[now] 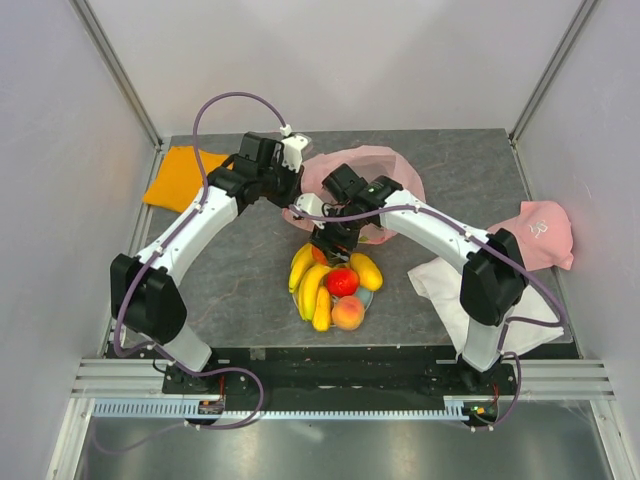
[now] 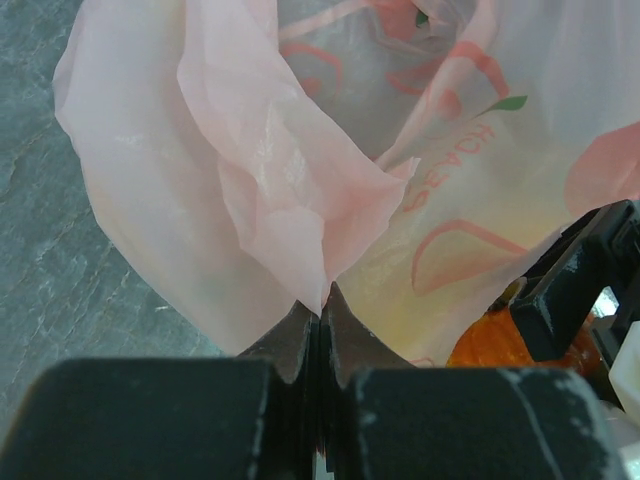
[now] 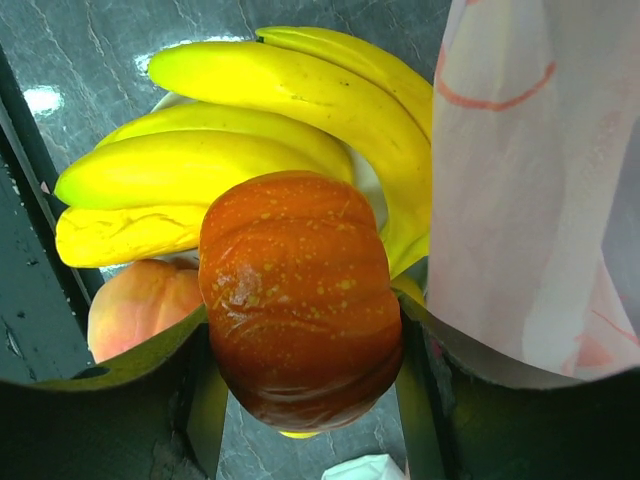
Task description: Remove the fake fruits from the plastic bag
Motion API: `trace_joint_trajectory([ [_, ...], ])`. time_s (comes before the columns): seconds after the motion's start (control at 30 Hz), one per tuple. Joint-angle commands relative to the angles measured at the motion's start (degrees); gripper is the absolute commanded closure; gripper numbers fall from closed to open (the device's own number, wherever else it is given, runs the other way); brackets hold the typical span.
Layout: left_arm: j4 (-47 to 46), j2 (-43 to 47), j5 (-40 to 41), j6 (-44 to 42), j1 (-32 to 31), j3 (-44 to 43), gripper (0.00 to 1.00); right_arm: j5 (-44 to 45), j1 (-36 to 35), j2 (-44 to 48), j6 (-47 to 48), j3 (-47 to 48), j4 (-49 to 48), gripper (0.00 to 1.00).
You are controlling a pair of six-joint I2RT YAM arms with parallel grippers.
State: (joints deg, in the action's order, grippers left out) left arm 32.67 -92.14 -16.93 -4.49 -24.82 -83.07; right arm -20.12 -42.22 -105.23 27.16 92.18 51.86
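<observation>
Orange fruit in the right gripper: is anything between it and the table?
Yes. The orange fruit, held in the right gripper, hangs over the banana bunch and a peach-coloured fruit, which lie between it and the bare table. The plastic bag is beside it, not under it.

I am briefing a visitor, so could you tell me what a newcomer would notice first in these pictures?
The right tool grips a glossy orange ridged plastic fruit next to the yellow plastic banana bunch at the grey table's centre. Behind it, the left tool pinches a fold of the thin translucent pink plastic bag.
</observation>
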Motion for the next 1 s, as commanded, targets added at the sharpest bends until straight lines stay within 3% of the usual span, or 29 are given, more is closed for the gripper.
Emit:
trace_joint_trajectory([
  [0.0,-1.11,3.63,-1.35,-1.22,-0.93,-0.34,0.98,3.07,-0.23,-2.87,-0.53,1.86,-0.97,0.41],
  [0.1,-1.29,3.02,-1.53,-0.96,-0.93,-0.95,0.99,3.42,-0.23,-3.23,-0.44,0.81,-0.70,0.37],
  [0.33,-1.20,1.52,-1.70,-0.87,-0.93,-2.27,0.98,5.97,-0.41,-3.05,-1.14,-0.95,-1.58,0.16],
  [0.97,-1.02,0.38,-0.65,-2.54,-0.58,-2.36,0.99,4.04,-0.32,-0.50,-5.01,0.37,0.53,0.09],
])
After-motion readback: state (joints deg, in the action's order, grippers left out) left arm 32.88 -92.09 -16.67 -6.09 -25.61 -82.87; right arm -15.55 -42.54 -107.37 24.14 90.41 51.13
